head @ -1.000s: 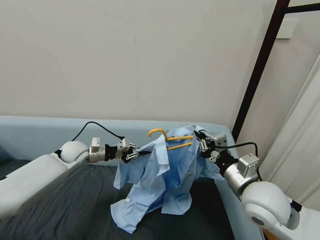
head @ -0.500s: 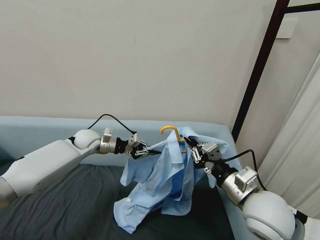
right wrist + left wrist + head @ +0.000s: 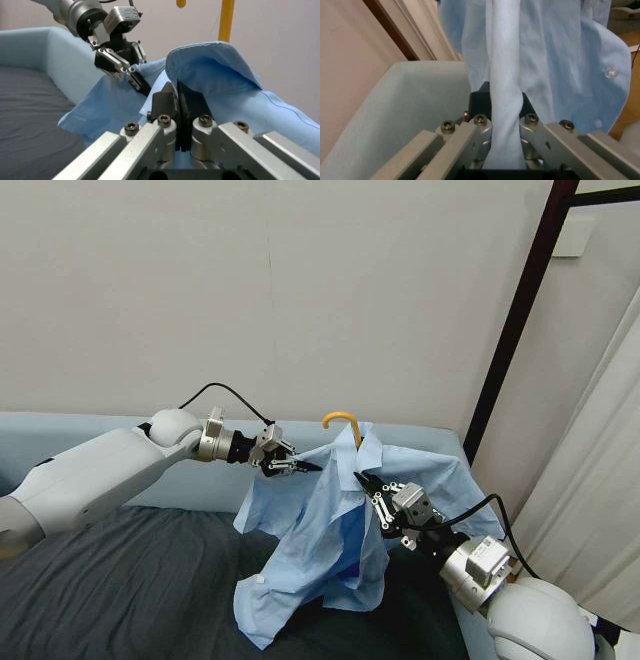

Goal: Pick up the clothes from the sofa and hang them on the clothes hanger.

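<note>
Shirt (image 3: 330,530): light blue, held up over the seat of the sofa (image 3: 90,580) near its right end; collar uppermost, lowest hem lying on the seat.
Shirt, wrist views: bunched fold running lengthwise (image 3: 545,56); collar turned over in front of the hanger stem (image 3: 215,71).
Hanger (image 3: 342,418): yellow, hook upright above the collar and just topping the sofa back; stem showing behind the collar (image 3: 227,22); remainder hidden inside the shirt.
Left pincer (image 3: 300,467): level with the top of the sofa back, arm reaching in from the sofa's left side; clamped on a gathered fold at the shirt's shoulder edge, the fold passing between the fingers (image 3: 502,103).
Left pincer, from the right wrist: tips buried in the shirt edge (image 3: 140,86).
Right pincer (image 3: 365,483): over the sofa's right end, just under the collar; fingers pressed together (image 3: 182,101) against the shirt front; cloth or hanger between them: cannot tell.
Sofa: pale blue back and arm, dark grey seat.
Pole (image 3: 515,320): dark, slanting upward beyond the sofa's right end.
</note>
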### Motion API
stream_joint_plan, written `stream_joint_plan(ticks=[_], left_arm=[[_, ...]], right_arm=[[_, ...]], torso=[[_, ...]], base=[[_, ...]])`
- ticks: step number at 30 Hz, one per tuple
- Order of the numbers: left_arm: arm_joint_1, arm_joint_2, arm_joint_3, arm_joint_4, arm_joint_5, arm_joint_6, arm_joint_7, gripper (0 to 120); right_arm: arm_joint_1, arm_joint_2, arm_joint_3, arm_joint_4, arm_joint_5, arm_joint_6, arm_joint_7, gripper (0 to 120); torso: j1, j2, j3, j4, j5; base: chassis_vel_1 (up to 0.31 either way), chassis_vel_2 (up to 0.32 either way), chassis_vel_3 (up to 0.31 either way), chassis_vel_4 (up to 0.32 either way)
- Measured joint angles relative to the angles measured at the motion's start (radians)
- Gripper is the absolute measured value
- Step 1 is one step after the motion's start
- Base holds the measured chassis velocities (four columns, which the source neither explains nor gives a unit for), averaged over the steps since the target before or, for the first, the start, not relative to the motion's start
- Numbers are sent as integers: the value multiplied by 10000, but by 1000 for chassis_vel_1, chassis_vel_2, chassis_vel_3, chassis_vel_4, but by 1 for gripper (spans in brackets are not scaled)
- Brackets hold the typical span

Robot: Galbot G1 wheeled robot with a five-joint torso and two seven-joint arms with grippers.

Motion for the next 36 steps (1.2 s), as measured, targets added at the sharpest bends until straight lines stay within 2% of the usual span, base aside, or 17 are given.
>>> stream_joint_plan(ticks=[9,11,14,15,17,19,20,23,28,29,33,35,36], left_arm=[[-198,133,141,-133,17,-245,50,3],[-197,186,142,-187,31,-313,37,3],[-149,238,138,-181,28,-517,-271,3],[-134,256,111,-125,11,-590,-360,3],[-134,276,93,-100,-12,-612,-381,3],[-188,332,78,-72,-39,-663,-384,3],[-264,358,86,-47,-39,-703,-359,3],[-367,354,127,39,-39,-798,-302,3],[-740,203,280,498,-17,-1175,76,3],[-740,203,280,498,-17,-1175,76,3],[-1119,187,408,830,-14,-1487,405,2],[-1437,89,494,1118,-225,-1646,549,2],[-1437,89,494,1118,-225,-1646,549,2]], right_arm=[[-2,-58,29,-16,49,-51,12,0],[-14,-76,29,-16,115,-88,12,4],[-56,-98,0,-3,259,-174,79,14],[-152,-102,-40,17,274,-211,157,22],[-235,-105,-45,34,274,-227,192,24],[-533,-161,-26,127,282,-275,296,32],[-785,-254,84,257,330,-286,337,40],[-1126,-398,261,430,370,-291,362,47],[-2403,-878,1445,954,375,-245,313,69],[-2403,-878,1445,954,375,-245,313,69],[-2187,-1464,2119,1156,979,-190,326,84],[-1710,-2131,2811,1298,2267,-154,182,94],[-1710,-2131,2811,1298,2267,-154,182,94]], torso=[[0,0,0,0,-1],[0,0,0,0,-1],[0,0,-1,0,-1],[0,0,0,0,-3],[0,0,0,0,-1],[0,0,0,0,0],[0,0,0,1,0],[0,1,-1,1,0],[0,0,-1,-4,1],[0,0,-1,-4,1],[0,0,0,1,3],[0,0,-1,3,-5],[0,0,-1,3,-5]], base=[[0,0,0,0],[0,0,0,0],[0,0,0,0],[0,0,0,0],[0,0,0,0],[0,0,0,0],[0,0,0,0],[0,0,0,0],[0,0,0,0],[0,0,0,0],[0,0,0,0],[0,0,0,0],[0,0,0,0]])
